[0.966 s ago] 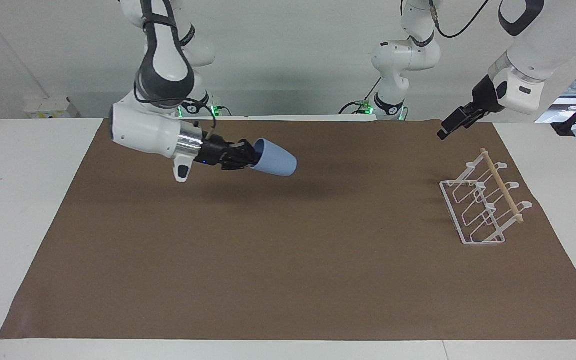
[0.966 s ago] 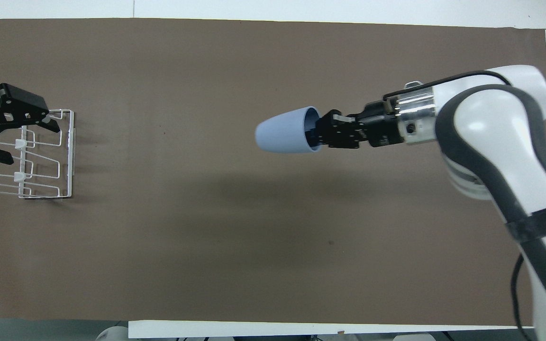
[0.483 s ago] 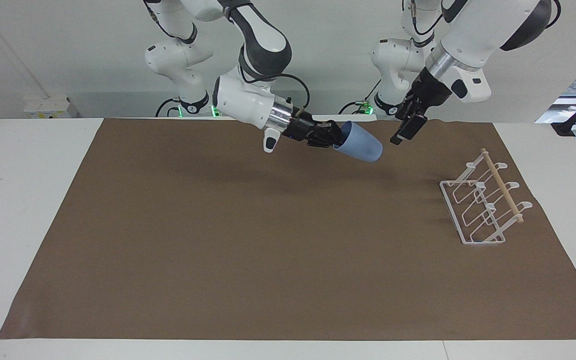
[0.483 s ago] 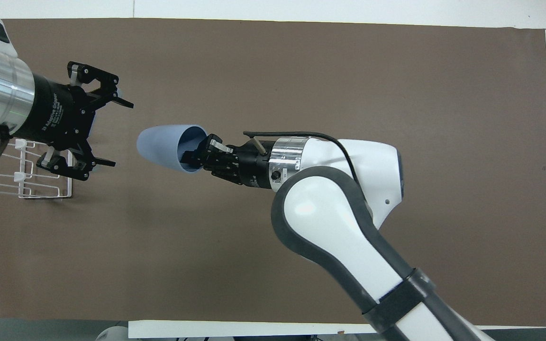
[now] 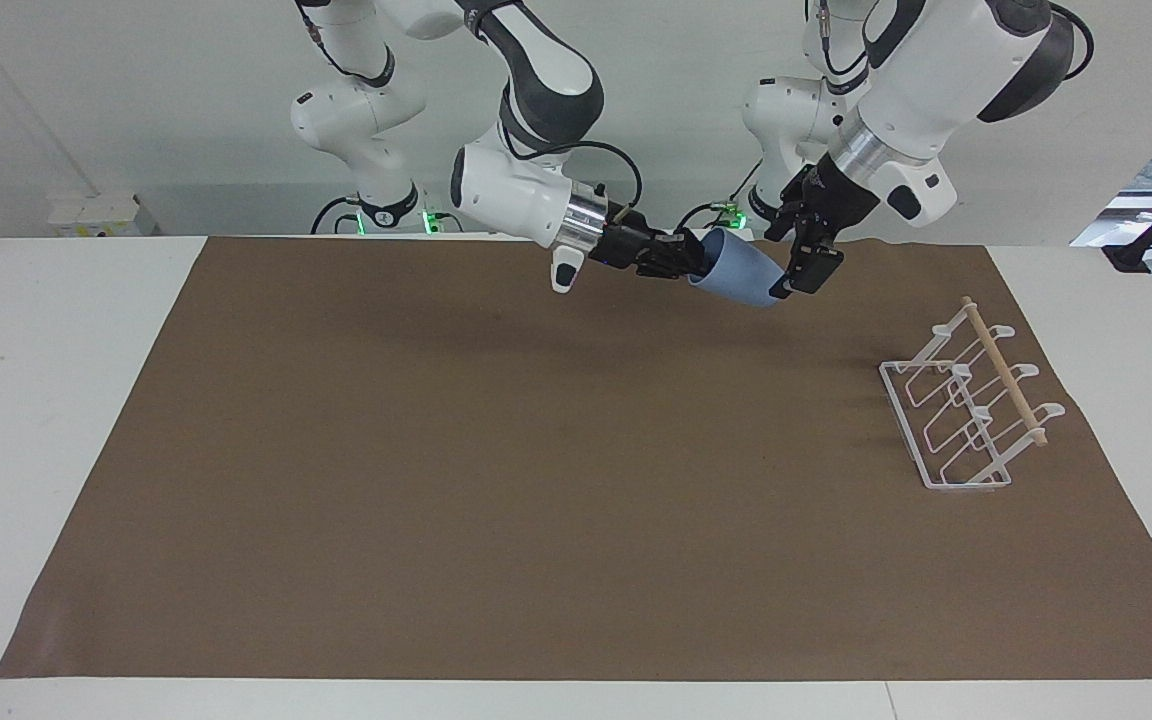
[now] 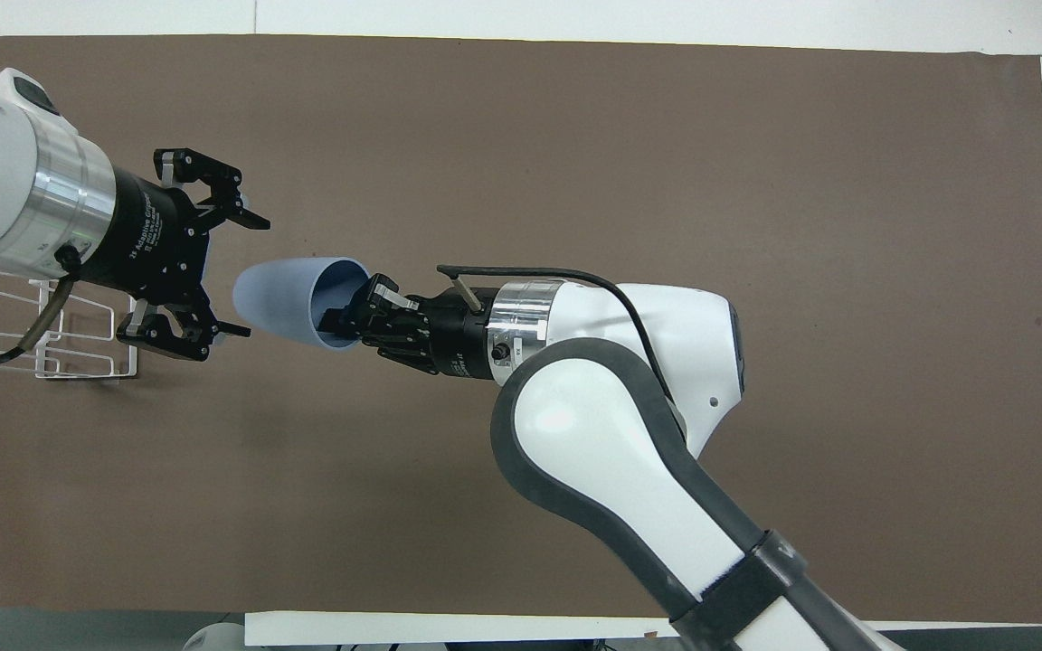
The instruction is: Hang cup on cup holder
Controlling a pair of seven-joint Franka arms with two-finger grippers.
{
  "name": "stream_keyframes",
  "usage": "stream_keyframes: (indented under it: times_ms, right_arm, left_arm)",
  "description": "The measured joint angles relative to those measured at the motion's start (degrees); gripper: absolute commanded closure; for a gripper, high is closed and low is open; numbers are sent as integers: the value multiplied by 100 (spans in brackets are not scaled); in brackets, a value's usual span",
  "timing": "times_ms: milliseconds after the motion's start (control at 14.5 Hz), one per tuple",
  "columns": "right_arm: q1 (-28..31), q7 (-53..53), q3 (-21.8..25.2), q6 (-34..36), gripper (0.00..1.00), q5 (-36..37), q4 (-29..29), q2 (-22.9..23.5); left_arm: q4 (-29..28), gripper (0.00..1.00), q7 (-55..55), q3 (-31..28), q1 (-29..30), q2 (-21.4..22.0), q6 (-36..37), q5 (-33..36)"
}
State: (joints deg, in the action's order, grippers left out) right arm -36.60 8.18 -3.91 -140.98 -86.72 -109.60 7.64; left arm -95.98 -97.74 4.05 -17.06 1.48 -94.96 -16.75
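We see two robot arms meeting in the air above a brown mat (image 5: 536,480), mid-handover. The right gripper (image 5: 681,262) holds a light-blue cup (image 5: 739,277) by its rim, one finger inside the mouth, with the cup lying on its side and its narrow base pointing toward the left gripper (image 5: 804,270). The left gripper is spread wide, its fingers (image 6: 179,334) on either side of the cup's base without clearly touching it.

To do this well, we judge the left gripper should slide a little further along the tapered body before squeezing, since the smooth narrow end could slip out. The right gripper should let go only once that hold is firm.

The cup looks empty; its open mouth shows only the finger inside. The white wire rack (image 5: 966,410) with a wooden rod on top stands on the mat toward the left arm's end of the table, well apart from the cup, and nothing hangs on it.
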Motion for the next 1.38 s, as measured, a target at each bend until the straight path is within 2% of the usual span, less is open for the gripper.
stream_keyframes:
  times_ms: [69,138,207,552,621,690,759,966,1103,1241,1379]
  right_arm:
    - [0,33,2,-11,100,0,-1,1]
    - [0,65,6,-33,100,0,-1,4]
    - [0,75,7,-49,100,0,0,4]
    - [0,87,26,-104,99,-1,-5,15]
    - [0,87,25,-104,83,-1,-5,15]
    - [0,87,26,-104,6,-1,-5,15]
    - [0,88,25,-106,0,-1,1,15]
    - [3,86,30,-356,0,4,12,15]
    - [46,42,74,-598,0,141,13,12]
    - [429,30,96,-548,0,915,32,-15]
    - [1130,20,137,310,0,1980,93,-66]
  left_arm:
    - [-127,2,0,0,0,-2,-124,-39]
    - [-226,17,0,2,-1,-1,-184,-80]
    - [-304,99,1,7,-5,-1,-227,-102]
    - [-476,100,46,2,-20,35,-300,-219]
    - [-481,100,47,1,-20,39,-304,-222]
    - [-483,100,47,0,-20,41,-306,-223]
    - [-488,100,44,1,-21,41,-307,-235]
    - [-495,100,31,0,-21,41,-312,-224]
    - [-493,100,15,-13,-1,36,-378,199]
    - [-509,100,6,-21,4,26,-392,1327]
    - [-573,100,-30,-28,3,-16,-272,2659]
